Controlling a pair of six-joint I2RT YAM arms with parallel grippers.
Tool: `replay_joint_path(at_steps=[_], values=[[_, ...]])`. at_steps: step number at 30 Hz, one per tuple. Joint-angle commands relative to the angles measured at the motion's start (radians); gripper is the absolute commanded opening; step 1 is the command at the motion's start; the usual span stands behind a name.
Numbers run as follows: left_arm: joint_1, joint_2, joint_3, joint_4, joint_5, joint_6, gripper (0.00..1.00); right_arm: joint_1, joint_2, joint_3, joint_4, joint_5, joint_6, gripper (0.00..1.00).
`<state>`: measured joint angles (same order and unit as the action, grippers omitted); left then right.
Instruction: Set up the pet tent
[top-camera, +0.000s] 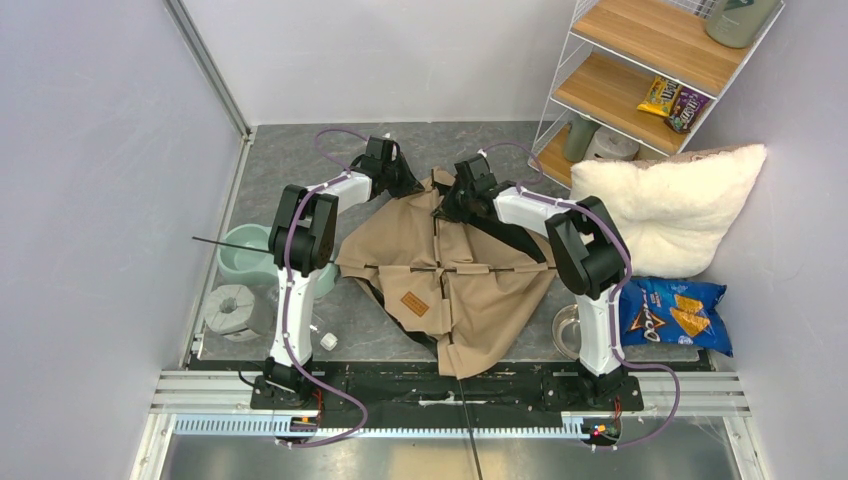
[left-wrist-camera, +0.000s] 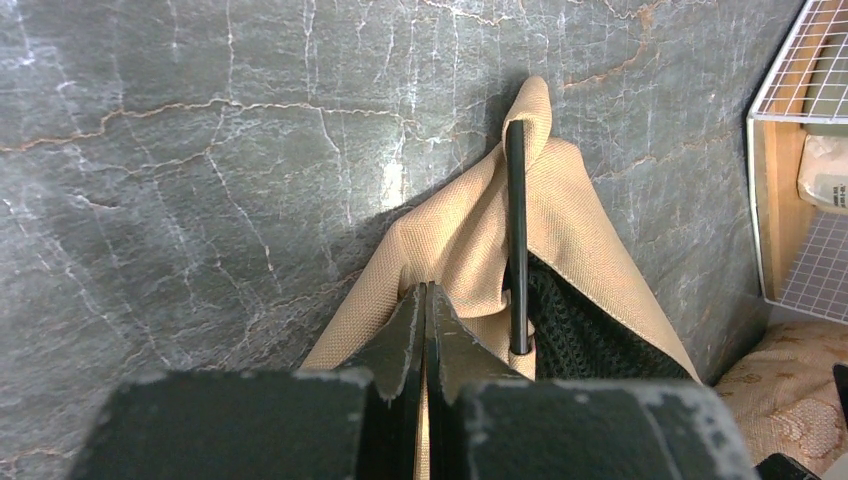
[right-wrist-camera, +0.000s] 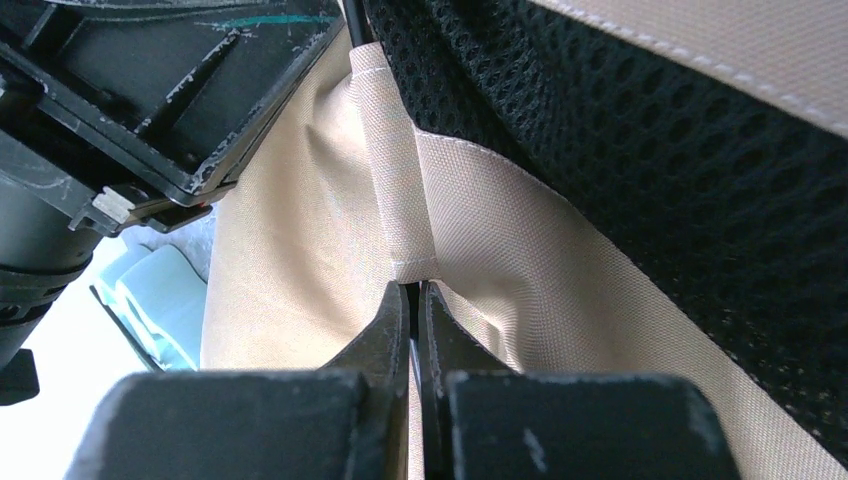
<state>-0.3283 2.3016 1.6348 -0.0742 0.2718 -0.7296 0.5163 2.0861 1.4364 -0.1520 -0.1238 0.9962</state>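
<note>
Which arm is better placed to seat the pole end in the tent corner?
Probably right: the left gripper pinches the pet tent beside the pole; the right gripper holds the pole.

The blue chip bag (top-camera: 672, 318) just below the white pillow (top-camera: 665, 205) carries a slanted logo that reads as Doritos. On the wooden shelf (top-camera: 605, 92), a yellow candy pack (top-camera: 659, 95) and a dark brown candy pack (top-camera: 687, 108) bear printing too small to read. The brown label patch (top-camera: 414, 304) on the pet tent (top-camera: 480, 290) has marks that cannot be made out.
</note>
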Motion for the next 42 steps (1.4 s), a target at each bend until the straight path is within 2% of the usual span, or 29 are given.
replay_joint_path(at_steps=[1,7,22,29,32,39,42], values=[[0.000,-0.005,-0.040,-0.141,-0.006,0.056,0.02,-0.018,-0.040,0.016,0.020,0.190,0.073,0.00],[0.000,-0.004,-0.030,-0.141,-0.008,0.056,0.02,-0.025,-0.046,0.015,-0.149,0.216,0.156,0.00],[0.000,0.001,-0.029,-0.140,0.000,0.053,0.02,-0.021,-0.130,-0.060,-0.177,0.358,0.232,0.00],[0.000,0.001,-0.029,-0.125,0.031,0.054,0.03,-0.022,-0.089,-0.033,-0.255,0.342,0.273,0.00],[0.000,-0.005,-0.030,-0.108,0.054,0.059,0.08,-0.021,-0.075,-0.031,-0.255,0.317,0.278,0.00],[0.000,-0.046,-0.008,-0.049,0.108,0.111,0.38,-0.022,-0.069,-0.045,-0.208,0.251,0.240,0.00],[0.002,-0.058,0.029,-0.053,0.109,0.157,0.44,-0.022,-0.064,-0.054,-0.171,0.205,0.222,0.00]])
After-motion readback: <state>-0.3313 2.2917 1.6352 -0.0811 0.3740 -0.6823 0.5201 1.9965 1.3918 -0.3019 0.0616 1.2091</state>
